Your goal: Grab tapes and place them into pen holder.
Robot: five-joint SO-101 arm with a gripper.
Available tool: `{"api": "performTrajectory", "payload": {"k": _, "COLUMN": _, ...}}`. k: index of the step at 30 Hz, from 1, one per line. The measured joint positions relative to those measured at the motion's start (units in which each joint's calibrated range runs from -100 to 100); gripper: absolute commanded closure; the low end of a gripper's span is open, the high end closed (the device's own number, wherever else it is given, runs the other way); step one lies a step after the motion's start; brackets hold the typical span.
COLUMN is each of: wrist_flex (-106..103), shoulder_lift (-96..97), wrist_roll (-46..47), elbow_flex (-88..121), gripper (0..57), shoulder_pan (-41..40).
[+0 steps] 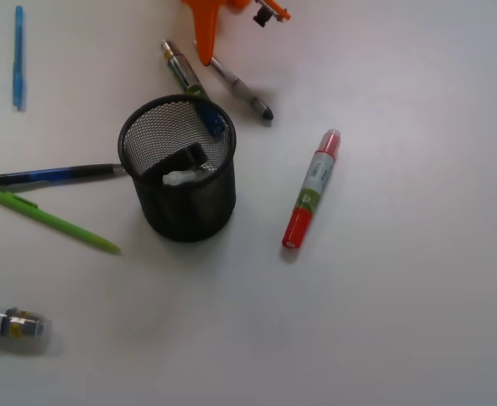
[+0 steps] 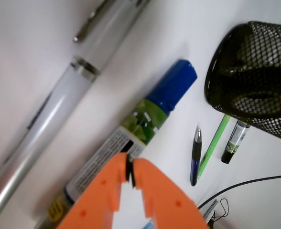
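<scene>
The pen holder (image 1: 186, 210) is a black wire-mesh cup standing left of the middle of the table. Inside it lie the tapes: a dark roll (image 1: 186, 158) on top of a whitish one (image 1: 181, 178). In the wrist view the pen holder (image 2: 255, 57) is at the upper right, with a dark ring (image 2: 255, 101) showing through the mesh. My orange gripper (image 1: 205, 52) hangs at the top edge, behind the holder and apart from it. The gripper (image 2: 129, 170) is shut, its tips touching with nothing between them.
Pens and markers lie around the holder: a blue-capped marker (image 2: 150, 119) and a clear pen (image 2: 69, 86) under the gripper, a red marker (image 1: 312, 188) to the right, a blue-black pen (image 1: 54, 175) and a green pen (image 1: 50, 220) to the left, and a light blue pen (image 1: 18, 55) far left.
</scene>
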Motion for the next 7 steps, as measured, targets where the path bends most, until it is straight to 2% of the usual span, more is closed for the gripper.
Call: {"api": "performTrajectory", "payload": {"k": 7, "wrist_flex": 0.0, "shoulder_lift": 0.0, "wrist_roll": 0.2, "elbow_flex": 0.0, "gripper": 57.2, "shoulder_pan": 0.0}}
